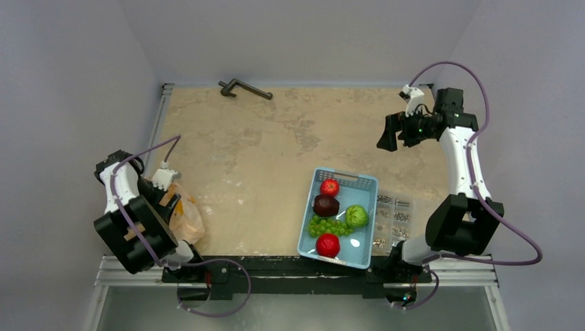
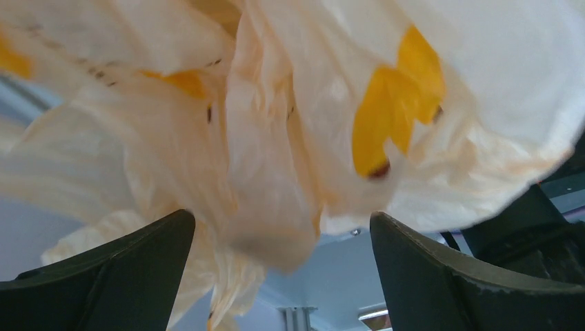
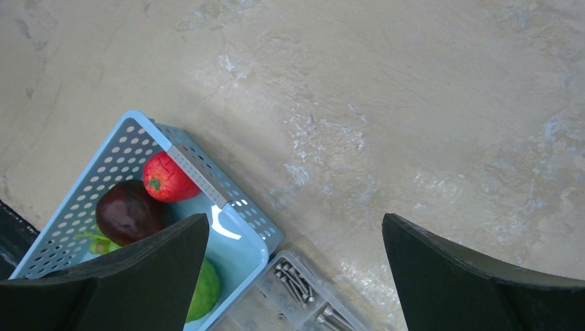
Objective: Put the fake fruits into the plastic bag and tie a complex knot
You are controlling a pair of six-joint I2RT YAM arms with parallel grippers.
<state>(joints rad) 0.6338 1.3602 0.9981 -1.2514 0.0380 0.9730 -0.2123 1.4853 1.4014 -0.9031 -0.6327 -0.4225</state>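
Note:
The plastic bag (image 1: 186, 215) lies crumpled at the near left of the table. My left gripper (image 1: 167, 195) is right at its upper left side, open. In the left wrist view the bag (image 2: 276, 131) fills the frame and a fold hangs between my open fingers (image 2: 124, 276); nothing is pinched. The fruits lie in the light-blue basket (image 1: 345, 176): a red one (image 1: 330, 187), a maroon one (image 1: 325, 205), grapes (image 1: 328, 225), a light-green one (image 1: 357, 216), a second red one (image 1: 328, 244). My right gripper (image 1: 386, 134) is open and empty, high at the far right.
A clear box of screws (image 1: 393, 221) sits against the basket's right side, also in the right wrist view (image 3: 296, 296). A dark metal handle (image 1: 245, 88) lies at the far edge. The right wrist view shows the basket's corner (image 3: 103, 172) with the red fruit (image 3: 167, 179) and the maroon fruit (image 3: 127, 212).

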